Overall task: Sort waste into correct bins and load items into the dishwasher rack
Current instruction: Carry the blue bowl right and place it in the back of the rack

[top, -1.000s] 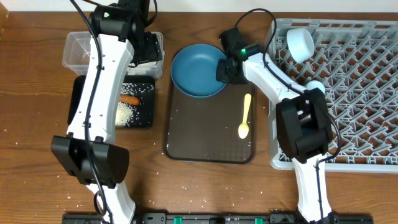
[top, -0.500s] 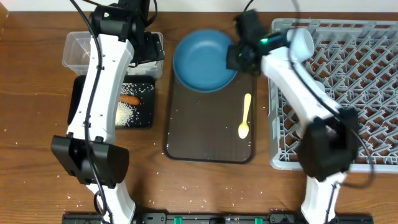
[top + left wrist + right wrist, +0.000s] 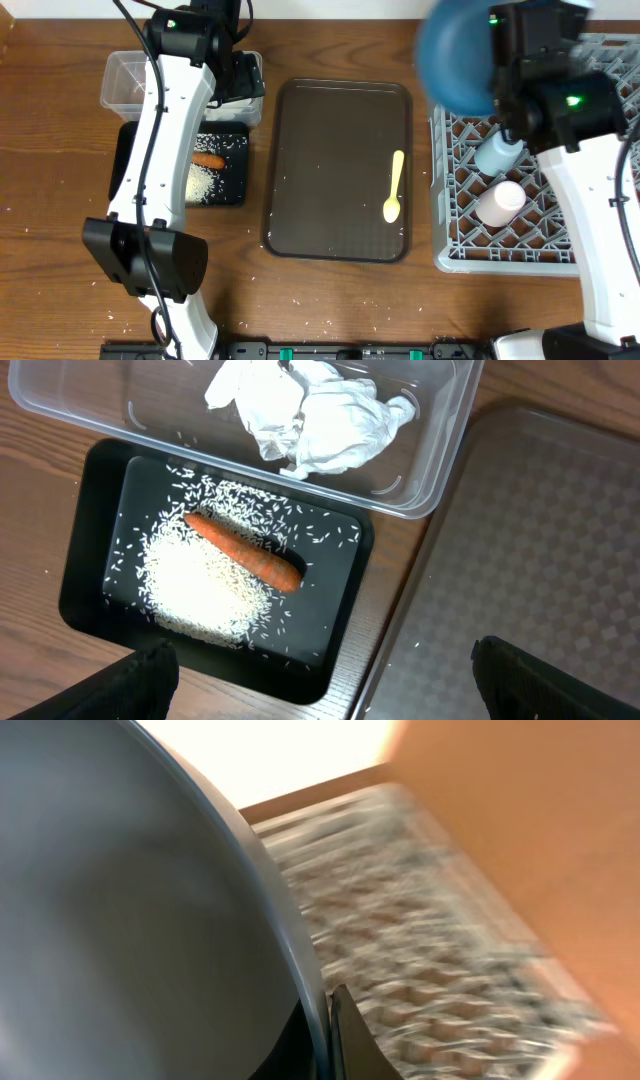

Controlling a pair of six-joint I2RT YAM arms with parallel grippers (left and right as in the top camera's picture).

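- While the right gripper [image 3: 328, 1030] pinches the plate [image 3: 455, 55] by its rim, jaws closed on it, the plate hangs blurred above the rack's [image 3: 455, 240] far left corner in the overhead view;
- left gripper [image 3: 330, 685] spread wide, holding nothing, above the black tray [image 3: 90, 560] and tub [image 3: 430, 460];
- tissues [image 3: 310, 415] lie in the tub; carrot [image 3: 245, 550] and rice [image 3: 200, 595] in the black tray;
- spoon [image 3: 394, 190] on the brown tray [image 3: 330, 150], near its right edge;
- pink cup [image 3: 500, 202] and blue cup [image 3: 495, 155] sit in the rack, close together.

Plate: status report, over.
Right gripper shut on plate, aloft over rack's far-left corner. Left gripper open, empty, over black tray. Blue cup, pink cup in rack on that side.
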